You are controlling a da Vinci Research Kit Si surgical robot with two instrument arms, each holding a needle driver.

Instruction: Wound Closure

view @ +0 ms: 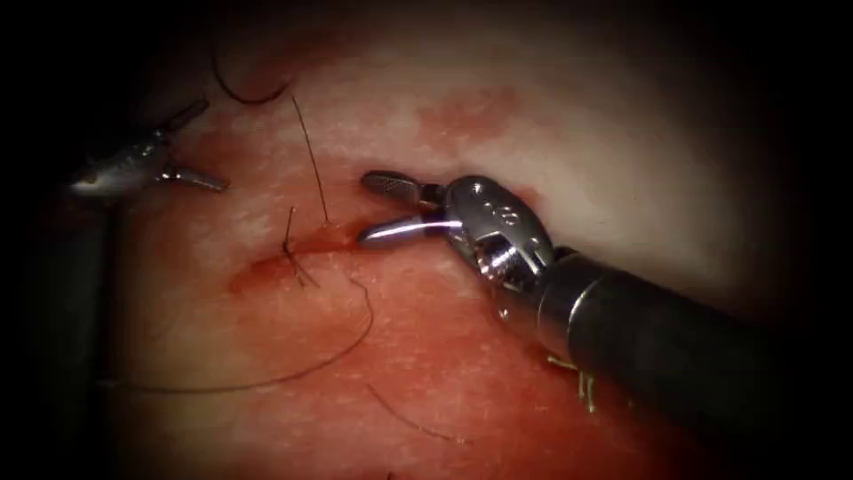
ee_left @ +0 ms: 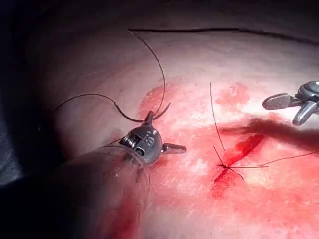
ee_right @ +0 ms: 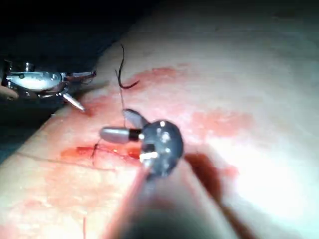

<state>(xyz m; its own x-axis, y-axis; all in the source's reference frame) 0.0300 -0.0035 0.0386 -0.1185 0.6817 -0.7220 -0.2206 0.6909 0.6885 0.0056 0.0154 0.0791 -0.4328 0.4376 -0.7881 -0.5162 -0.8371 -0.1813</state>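
The cut (view: pixel 258 267) is a short red slit in the tissue (view: pixel 533 116), with a knotted stitch (view: pixel 289 251) across it and dark thread tails (view: pixel 311 151) rising from it. My right tool (view: pixel 364 210) hovers just right of the stitch, jaws open, holding nothing. My left tool (view: pixel 213 147) is at the far left, jaws spread wide and empty. A dark curved piece that looks like the needle (view: pixel 244 96) lies on the tissue by the left tool's upper jaw, unheld. In the left wrist view, thread (ee_left: pixel 162 74) curls past the left tool (ee_left: pixel 167 132). The right wrist view shows my right tool (ee_right: pixel 114 124) above the cut (ee_right: pixel 79 152).
A long loop of thread (view: pixel 355 338) runs from the stitch across the tissue below the cut. Red fluid (view: pixel 462 116) stains the tissue around and above the cut. A short loose piece of thread (view: pixel 409 418) lies lower down. The right tool's shaft (view: pixel 657 338) crosses the lower right.
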